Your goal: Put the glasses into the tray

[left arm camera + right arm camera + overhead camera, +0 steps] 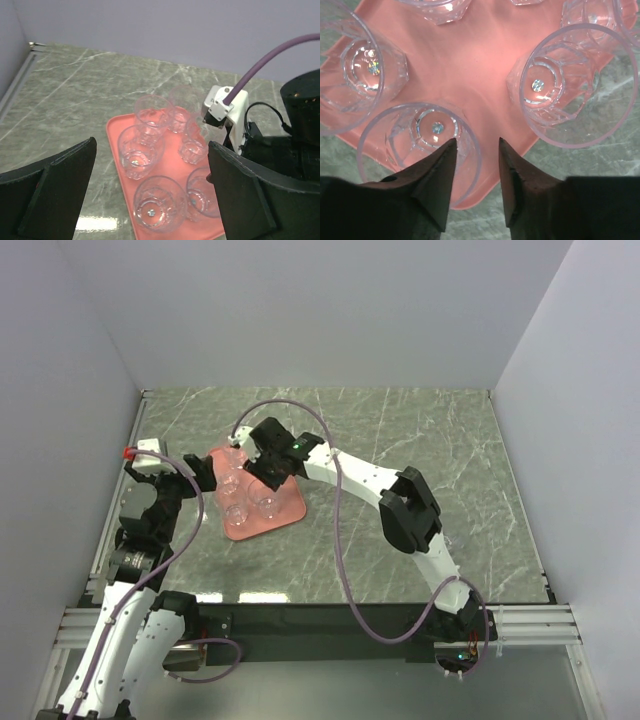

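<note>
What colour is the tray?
Salmon pink; the tray shows best in the left wrist view.

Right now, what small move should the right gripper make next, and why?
Probably lift the right gripper straight up. Its jaws stand apart astride the wall of a small clear round drinking glass that rests on the flat salmon-pink plastic tray; a sideways move could tip it.
</note>
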Motion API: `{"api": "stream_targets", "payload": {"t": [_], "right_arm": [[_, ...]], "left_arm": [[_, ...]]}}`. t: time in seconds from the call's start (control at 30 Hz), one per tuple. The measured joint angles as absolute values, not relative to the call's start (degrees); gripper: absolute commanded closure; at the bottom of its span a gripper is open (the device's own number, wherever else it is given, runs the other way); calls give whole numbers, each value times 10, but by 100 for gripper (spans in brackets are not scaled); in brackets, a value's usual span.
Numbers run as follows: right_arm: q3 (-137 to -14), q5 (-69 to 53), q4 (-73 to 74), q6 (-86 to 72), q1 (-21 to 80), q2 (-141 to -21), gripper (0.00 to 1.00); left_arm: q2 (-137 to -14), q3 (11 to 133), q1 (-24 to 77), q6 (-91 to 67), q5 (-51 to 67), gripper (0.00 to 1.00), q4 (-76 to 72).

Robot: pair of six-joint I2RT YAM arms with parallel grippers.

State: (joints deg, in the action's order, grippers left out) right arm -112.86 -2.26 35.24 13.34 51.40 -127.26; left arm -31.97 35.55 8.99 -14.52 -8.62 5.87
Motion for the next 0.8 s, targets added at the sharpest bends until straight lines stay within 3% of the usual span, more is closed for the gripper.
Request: {"api": "stream_targets", "payload": {"t": [0.17,0.37,0.57,0.8], "right_arm": [[-1083,-27,364,178,510,-1204,52],[-957,-65,382,241,477,-1002,52],[-831,-130,379,263,332,-800,51],[-651,-176,360,236,178,-642,52]], "left_arm": [[-338,356,90,-166,-26,1,51],[-367,356,91,-222,103,1,52],[-381,357,112,-304,193,1,43],[-397,357,192,-381,211,1,10]]}}
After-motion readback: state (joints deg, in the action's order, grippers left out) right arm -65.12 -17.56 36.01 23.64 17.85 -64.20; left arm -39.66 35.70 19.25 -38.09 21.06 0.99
